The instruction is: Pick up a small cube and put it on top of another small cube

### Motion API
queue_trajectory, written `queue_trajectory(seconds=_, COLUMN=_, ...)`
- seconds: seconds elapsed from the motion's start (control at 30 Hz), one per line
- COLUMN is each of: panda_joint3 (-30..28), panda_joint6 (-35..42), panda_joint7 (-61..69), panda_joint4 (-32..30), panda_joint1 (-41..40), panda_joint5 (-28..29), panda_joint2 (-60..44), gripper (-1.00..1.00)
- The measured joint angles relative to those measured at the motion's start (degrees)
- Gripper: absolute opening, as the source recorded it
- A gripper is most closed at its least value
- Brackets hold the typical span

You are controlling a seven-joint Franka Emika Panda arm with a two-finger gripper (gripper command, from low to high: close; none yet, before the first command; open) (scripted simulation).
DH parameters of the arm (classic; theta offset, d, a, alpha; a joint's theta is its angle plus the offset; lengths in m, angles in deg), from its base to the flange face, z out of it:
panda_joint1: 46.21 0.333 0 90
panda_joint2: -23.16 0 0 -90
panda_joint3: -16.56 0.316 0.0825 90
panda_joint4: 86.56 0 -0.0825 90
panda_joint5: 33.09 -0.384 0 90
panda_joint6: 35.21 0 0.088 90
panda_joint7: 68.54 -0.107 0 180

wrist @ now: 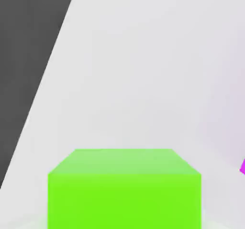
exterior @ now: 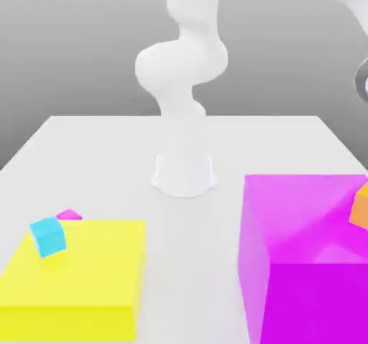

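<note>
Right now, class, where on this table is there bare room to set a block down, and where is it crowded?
Bare table lies behind the yellow block, beside the arm base, and in the strip between the yellow block and magenta box. It is crowded around the cyan cube and pink cube.

the white, smooth-shelled robot arm (exterior: 181, 70) stands on its round white base (exterior: 184, 174) at the middle of the far side of the table. from the base a thick column rises, bulges into a rounded joint and bends back on itself toward the top of the exterior view. a further white link runs across the upper corner at the exterior view's right, ending near a grey ring at that edge. the two-finger gripper is closed.
</note>
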Motion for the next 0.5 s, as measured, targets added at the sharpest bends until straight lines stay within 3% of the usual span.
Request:
queue_trajectory(seconds=0.3, panda_joint3=-5.1, panda_joint6=11.2, panda_joint7=-8.0, panda_joint4=17.9, panda_joint1=-9.0, panda_joint5=-13.7, panda_joint2=-4.4, gripper=-1.0)
queue_trajectory(seconds=0.5, panda_joint3=-12.7, panda_joint6=9.2, panda_joint7=-2.8, panda_joint4=11.2, panda_joint1=-15.7, panda_joint5=-9.0, panda_joint2=0.3, gripper=-1.0)
